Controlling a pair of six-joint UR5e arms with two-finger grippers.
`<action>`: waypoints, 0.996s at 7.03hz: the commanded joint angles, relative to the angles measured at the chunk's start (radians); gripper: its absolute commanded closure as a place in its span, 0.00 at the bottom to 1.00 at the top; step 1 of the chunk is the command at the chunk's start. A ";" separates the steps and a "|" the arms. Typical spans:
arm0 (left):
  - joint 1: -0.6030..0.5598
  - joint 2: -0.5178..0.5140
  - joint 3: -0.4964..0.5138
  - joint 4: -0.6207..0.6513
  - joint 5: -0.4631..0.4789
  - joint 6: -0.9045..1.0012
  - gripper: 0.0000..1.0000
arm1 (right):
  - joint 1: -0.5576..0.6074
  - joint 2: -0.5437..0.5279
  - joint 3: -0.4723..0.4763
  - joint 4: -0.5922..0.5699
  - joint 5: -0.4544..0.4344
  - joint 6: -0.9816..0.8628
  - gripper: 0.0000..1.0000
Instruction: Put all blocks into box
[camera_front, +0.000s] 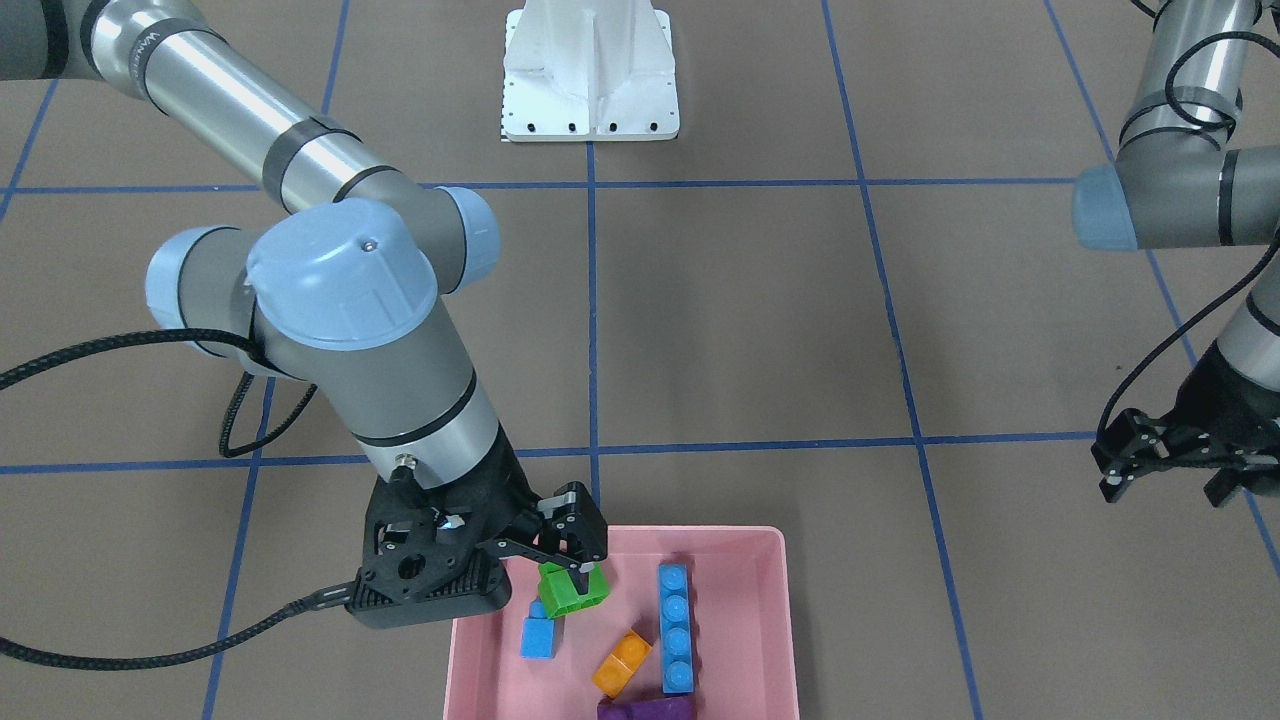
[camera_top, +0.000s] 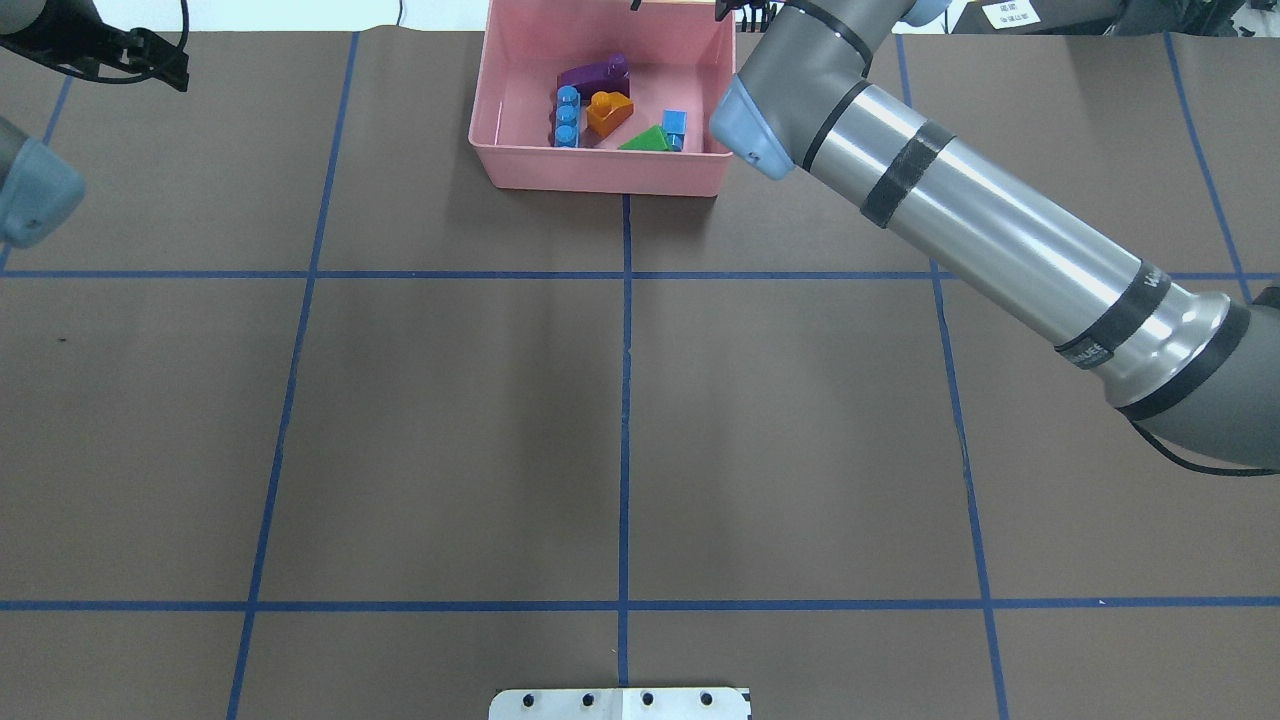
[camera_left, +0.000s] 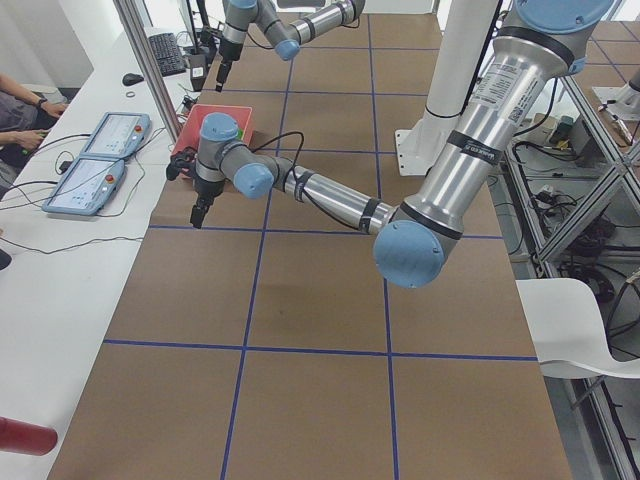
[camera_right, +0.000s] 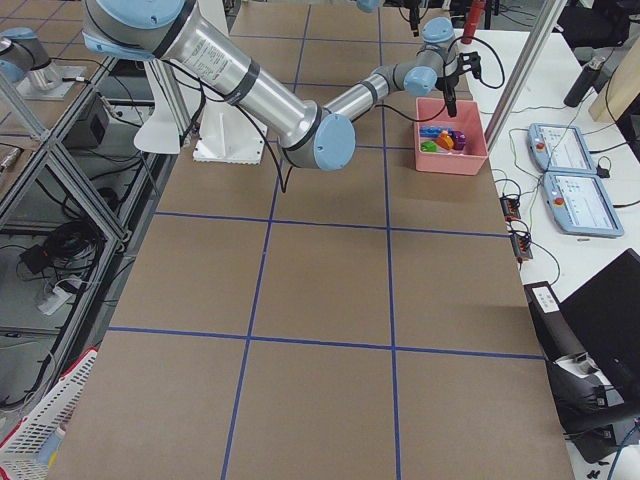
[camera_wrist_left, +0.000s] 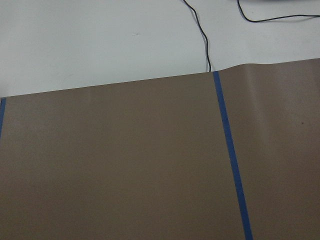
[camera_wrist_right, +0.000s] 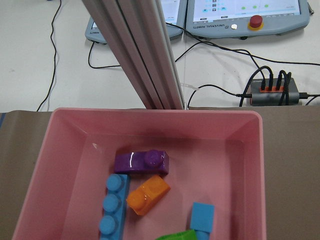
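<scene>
Over the robot-side edge of the pink box (camera_front: 700, 534), toward its right end, the right gripper (camera_front: 572, 560) points steeply down from a bent wrist. The right arm (camera_top: 1000, 240) stretches long and low across the table to reach it. Its fingers (camera_front: 588, 530) are wide open, well above the green block (camera_front: 570, 592), which sits tilted in that corner of the box. They hold nothing.

Four more blocks lie on the box floor:
- The small blue block (camera_front: 538, 636) is just beside the green one.
- The orange block (camera_front: 622, 663) is near the middle.
- The long blue block (camera_front: 676, 628) lies parallel to the short walls, on the side away from the gripper.
- The purple block (camera_front: 648, 709) is by the wall farthest from the robot, touching the end of the long blue one.

Well apart from the box, off its left end, the left gripper (camera_front: 1165, 482) hangs above the brown mat (camera_wrist_left: 125, 165) with its fingers spread wide and nothing between them. The left arm (camera_front: 1180, 170) is folded back above it.

Just beyond the box's far wall an aluminium post (camera_wrist_right: 140, 55) rises in front of the right wrist camera. Behind it on the white bench lie teach pendants (camera_wrist_right: 250, 12) and a cable hub (camera_wrist_right: 272, 93). Blue tape lines (camera_top: 625, 400) cross the mat, and the white base (camera_front: 590, 75) stands on the robot's side of the box.
</scene>
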 joint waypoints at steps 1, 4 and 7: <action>-0.001 0.206 -0.246 0.081 0.001 0.032 0.00 | 0.059 -0.061 0.165 -0.319 0.061 -0.213 0.00; -0.013 0.358 -0.422 0.238 0.005 0.300 0.00 | 0.158 -0.472 0.540 -0.517 0.052 -0.635 0.00; -0.163 0.398 -0.388 0.244 -0.158 0.400 0.00 | 0.336 -0.717 0.634 -0.517 0.183 -0.869 0.00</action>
